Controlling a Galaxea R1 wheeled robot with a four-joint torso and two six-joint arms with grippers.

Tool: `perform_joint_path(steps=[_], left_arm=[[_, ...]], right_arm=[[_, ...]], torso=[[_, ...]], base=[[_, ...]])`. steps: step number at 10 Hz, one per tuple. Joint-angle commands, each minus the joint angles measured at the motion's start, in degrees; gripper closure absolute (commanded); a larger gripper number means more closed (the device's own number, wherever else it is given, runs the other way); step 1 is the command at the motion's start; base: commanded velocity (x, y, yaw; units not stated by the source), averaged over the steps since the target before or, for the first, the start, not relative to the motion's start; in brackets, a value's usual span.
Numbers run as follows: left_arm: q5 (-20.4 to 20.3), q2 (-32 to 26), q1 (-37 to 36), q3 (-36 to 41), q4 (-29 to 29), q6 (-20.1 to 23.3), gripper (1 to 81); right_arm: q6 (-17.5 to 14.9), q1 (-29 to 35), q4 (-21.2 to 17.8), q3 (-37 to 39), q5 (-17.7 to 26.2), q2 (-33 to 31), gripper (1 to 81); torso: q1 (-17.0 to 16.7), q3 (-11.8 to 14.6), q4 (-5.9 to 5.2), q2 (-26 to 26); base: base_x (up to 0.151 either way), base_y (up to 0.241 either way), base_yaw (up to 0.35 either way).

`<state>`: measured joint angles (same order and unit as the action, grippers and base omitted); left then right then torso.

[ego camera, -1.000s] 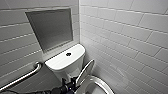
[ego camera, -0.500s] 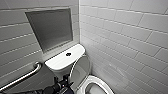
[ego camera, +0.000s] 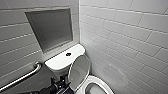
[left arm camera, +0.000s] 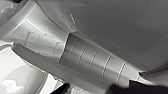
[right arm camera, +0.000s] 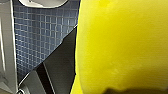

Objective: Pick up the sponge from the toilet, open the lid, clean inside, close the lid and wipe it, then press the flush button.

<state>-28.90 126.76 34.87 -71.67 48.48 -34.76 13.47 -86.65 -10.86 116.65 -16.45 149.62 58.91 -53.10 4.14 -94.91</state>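
The white toilet [ego camera: 63,61] stands in the corner, with the dark flush button [ego camera: 68,54] in the middle of its tank top. The lid [ego camera: 79,71] stands raised, nearly upright, over the open bowl [ego camera: 96,87]. My left arm's dark gripper [ego camera: 57,87] sits low beside the lid's left edge. Its dark fingertips [left arm camera: 63,88] stand wide apart and open under the glossy white lid [left arm camera: 120,27]. The yellow sponge [right arm camera: 122,45] looms large and close in the right wrist view, with my right gripper [right arm camera: 117,90] shut on it.
A metal grab bar [ego camera: 22,77] runs along the left wall. A grey recessed panel [ego camera: 50,28] sits above the tank. The tiled right wall [ego camera: 125,37] stands close beside the bowl. Blue mosaic floor [right arm camera: 42,37] lies below the right arm.
The lid has swung up from a lower tilt to nearly upright, and the left arm has shifted with it. The sponge stays in the right gripper.
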Motion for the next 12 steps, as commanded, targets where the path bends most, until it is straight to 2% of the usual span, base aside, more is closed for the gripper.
perform_joint_path(steps=[1,5,6,7,8,10,11,12], left_arm=[[0.95,-5.19,-3.97,4.33,-6.81,3.20,1.0],[0.87,-8.00,0.42,10.23,-12.53,3.20,1.0],[1.48,-9.23,1.65,11.37,-15.41,3.29,1.0],[3.91,-10.20,3.58,12.95,-21.90,3.55,1.0],[11.47,-11.87,5.52,14.01,-29.20,3.47,1.0],[21.77,-13.89,8.86,13.83,-37.65,3.82,1.0],[24.06,-14.51,10.44,14.01,-42.57,4.17,1.0],[28.63,-14.77,13.07,13.83,-51.27,4.26,1.0]], right_arm=[[-0.20,0.99,0.58,-0.91,3.70,-1.22,81.1],[-0.20,1.08,0.58,-0.91,3.79,-0.96,81.1],[-0.20,0.99,0.58,-0.91,3.96,-1.05,81.1],[-0.11,1.08,0.49,-0.82,4.75,-1.22,81.1],[-0.20,1.00,0.58,-0.73,5.10,-1.31,81.1],[-0.29,0.64,0.75,-1.96,5.11,-1.84,81.1],[-0.29,0.64,0.67,-2.75,5.11,-2.54,81.1],[-0.37,0.21,0.75,-4.16,5.02,-3.50,81.1]], torso=[[0.00,0.00,0.00,0.00],[0.00,0.00,0.00,0.00],[0.00,0.00,0.00,0.00],[0.00,0.00,0.00,0.00],[0.00,0.00,0.00,0.00],[0.00,0.00,0.00,0.00],[0.00,0.00,0.00,0.00],[0.00,0.00,0.00,0.00]], base=[[0.000,0.000,0.000],[0.000,0.000,0.000],[0.000,0.000,0.000],[0.000,0.000,0.000],[0.000,0.000,0.000],[0.000,0.000,0.000],[0.000,0.000,0.000],[0.000,0.000,0.000]])
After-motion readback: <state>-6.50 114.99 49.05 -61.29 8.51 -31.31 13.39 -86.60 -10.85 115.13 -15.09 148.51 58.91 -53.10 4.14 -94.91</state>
